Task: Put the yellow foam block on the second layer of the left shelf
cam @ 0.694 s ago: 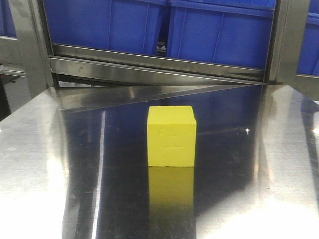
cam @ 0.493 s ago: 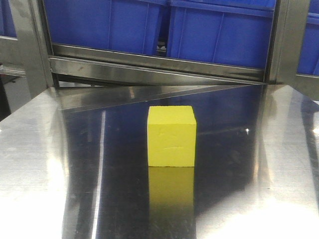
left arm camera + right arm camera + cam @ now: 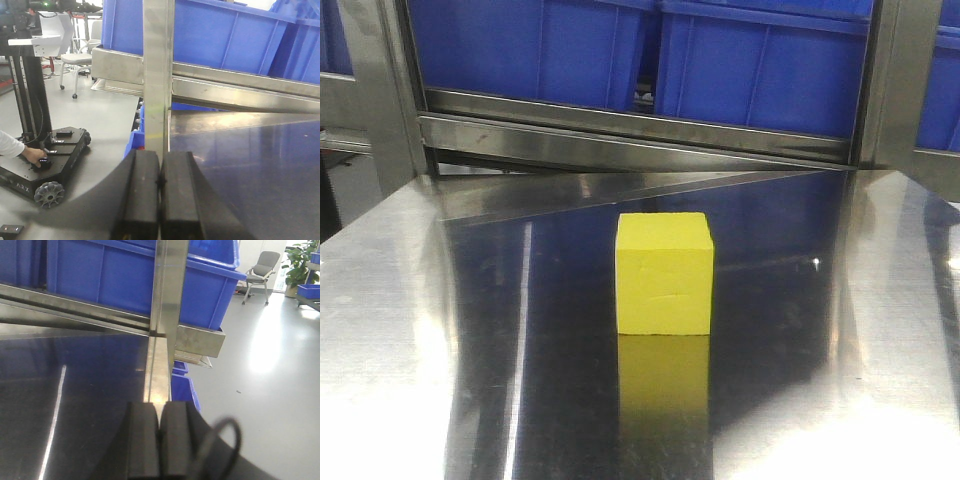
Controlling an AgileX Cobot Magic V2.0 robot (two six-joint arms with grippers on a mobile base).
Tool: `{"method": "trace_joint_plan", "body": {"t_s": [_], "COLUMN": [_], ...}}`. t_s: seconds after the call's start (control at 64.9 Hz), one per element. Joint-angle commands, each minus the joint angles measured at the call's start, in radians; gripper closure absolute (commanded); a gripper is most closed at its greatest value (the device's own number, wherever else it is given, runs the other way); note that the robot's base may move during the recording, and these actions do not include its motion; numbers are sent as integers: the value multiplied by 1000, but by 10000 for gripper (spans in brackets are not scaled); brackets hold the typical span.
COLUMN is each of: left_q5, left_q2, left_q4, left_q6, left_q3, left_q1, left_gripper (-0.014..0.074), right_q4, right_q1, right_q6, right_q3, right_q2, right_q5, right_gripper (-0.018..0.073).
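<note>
Stillness is all you get from comparing with the earlier front views: the yellow foam block (image 3: 664,272) has not shifted or turned. It stands upright and square-on around the middle of the steel tabletop (image 3: 420,330), about midway between the left and right edges and clear of the far edge. Its reflection lies on the surface just in front of it.

Beyond that far edge you can see the left shelf second layer (image 3: 620,135), with its front rail and the blue bins (image 3: 760,70) on it. The block is not touching it.

In your wrist views, the left gripper (image 3: 160,185) has its pads pressed together on nothing, beside a steel upright (image 3: 158,75). The right gripper (image 3: 160,440) is likewise closed and empty.
</note>
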State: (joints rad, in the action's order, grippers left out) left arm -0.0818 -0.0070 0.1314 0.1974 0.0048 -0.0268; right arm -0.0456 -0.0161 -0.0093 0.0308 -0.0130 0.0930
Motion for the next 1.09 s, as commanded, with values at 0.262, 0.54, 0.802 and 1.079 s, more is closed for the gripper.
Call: {"method": "trace_joint_plan", "body": {"t_s": [0.262, 0.54, 0.802, 1.079], "left_q5": [88, 88, 88, 88], "left_q2": [8, 8, 8, 8], "left_q4": [-2, -2, -2, -2], "left_q6": [4, 4, 4, 4], "left_q3": [26, 26, 26, 26], "left_q1": [-3, -3, -3, -3], "left_gripper": [460, 460, 460, 460], "right_q4": [-6, 3, 11, -13], "right_q1": [-6, -6, 67, 266], "right_q6": [-4, -4, -4, -3], "right_q3": [-200, -581, -875, -1020], "right_q2": [9, 295, 549, 818], "right_q5": [-42, 224, 480, 613], "right_gripper": [503, 497, 141, -66]}}
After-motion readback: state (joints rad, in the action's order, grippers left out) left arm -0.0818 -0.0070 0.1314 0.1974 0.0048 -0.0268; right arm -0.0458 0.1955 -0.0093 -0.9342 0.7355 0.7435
